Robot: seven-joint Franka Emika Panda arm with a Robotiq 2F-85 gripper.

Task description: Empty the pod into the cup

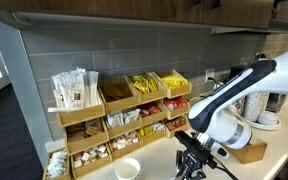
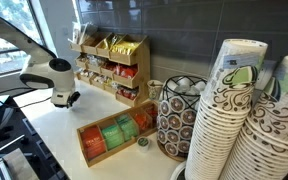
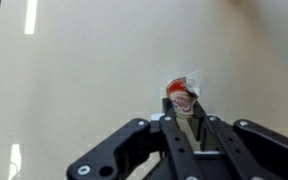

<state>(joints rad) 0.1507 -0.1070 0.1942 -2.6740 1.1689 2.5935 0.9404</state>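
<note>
Clamped with hand point(image 3: 183, 112) on pod point(image 3: 182, 88), long axis in line with hand, crumpled end pointing away from wrist. Hangs over bare surface point(image 3: 74, 70), open room all round, apart from cup point(image 1: 128, 168) before organiser point(image 1: 114, 115).

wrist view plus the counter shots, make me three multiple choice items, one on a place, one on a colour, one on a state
1. Where does the white cup stand?
A. on the counter in front of the rack
B. on top of the rack
C. in the gripper
2. What colours does the pod show?
A. blue
B. all black
C. red and white
3. How is the gripper?
A. wide open
B. shut on the pod
C. out of the wrist view
Key: 1 A, the cup sits on the counter below the rack's bins; 2 C, red and white show ahead of the jaws; 3 B, the jaws pinch the pod.
</note>
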